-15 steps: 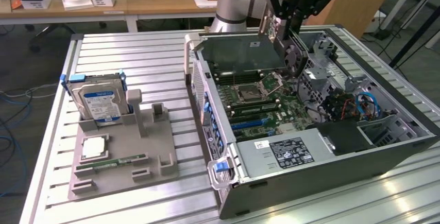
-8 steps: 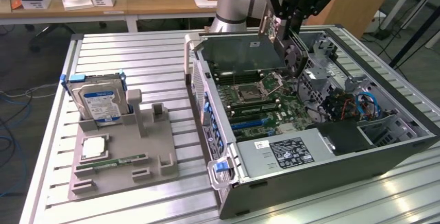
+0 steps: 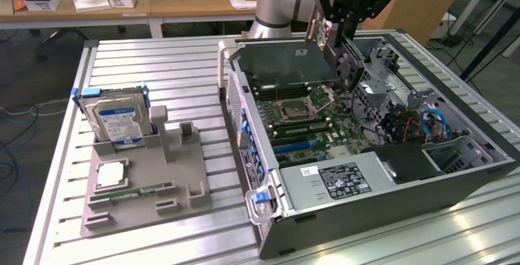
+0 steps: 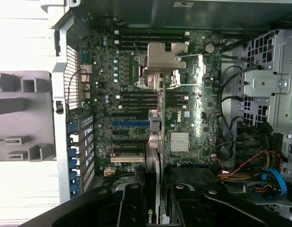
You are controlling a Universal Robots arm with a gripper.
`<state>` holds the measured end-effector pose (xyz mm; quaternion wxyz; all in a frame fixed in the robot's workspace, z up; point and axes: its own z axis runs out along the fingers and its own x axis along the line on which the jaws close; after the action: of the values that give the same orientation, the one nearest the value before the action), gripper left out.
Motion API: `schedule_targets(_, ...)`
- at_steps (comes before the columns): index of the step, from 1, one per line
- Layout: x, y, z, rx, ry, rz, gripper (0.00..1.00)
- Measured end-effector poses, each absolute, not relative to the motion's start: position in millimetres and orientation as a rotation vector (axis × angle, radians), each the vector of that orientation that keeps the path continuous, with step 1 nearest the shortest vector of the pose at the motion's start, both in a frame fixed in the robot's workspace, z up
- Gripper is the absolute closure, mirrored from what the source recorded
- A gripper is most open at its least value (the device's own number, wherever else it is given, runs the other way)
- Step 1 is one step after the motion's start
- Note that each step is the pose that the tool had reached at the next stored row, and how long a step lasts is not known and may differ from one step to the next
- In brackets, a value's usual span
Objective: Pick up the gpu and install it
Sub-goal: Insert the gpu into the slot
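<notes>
While the slatted worktop (image 3: 162, 58) carries the open computer case (image 3: 455, 186) on the exterior view's right, the gpu (image 3: 276, 64) hangs on edge over the motherboard (image 3: 317, 125) at the case's far end. There's the hand (image 3: 341, 58), clamped narrow on the card, one black finger (image 4: 131, 208) on each face.

We take the computer case (image 3: 406, 207) as our mark: it lies on its side on the tabletop (image 3: 162, 64), and on the exterior view's left of it, just apart, sits the holder (image 3: 146, 207), with the hard drive (image 3: 118, 119) standing upright in it and the memory stick (image 3: 134, 192) lying flat in it. Over the motherboard (image 3: 313, 125) in the computer case, the gpu (image 3: 281, 64) hangs on edge between the jaws of the gripper (image 4: 154, 191).
</notes>
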<state>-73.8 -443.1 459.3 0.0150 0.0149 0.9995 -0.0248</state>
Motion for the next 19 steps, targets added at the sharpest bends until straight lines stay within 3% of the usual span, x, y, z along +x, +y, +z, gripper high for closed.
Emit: schedule_targets(19,-73.7,-443.0,459.3,-0.059,3.108,-0.076,0.74)
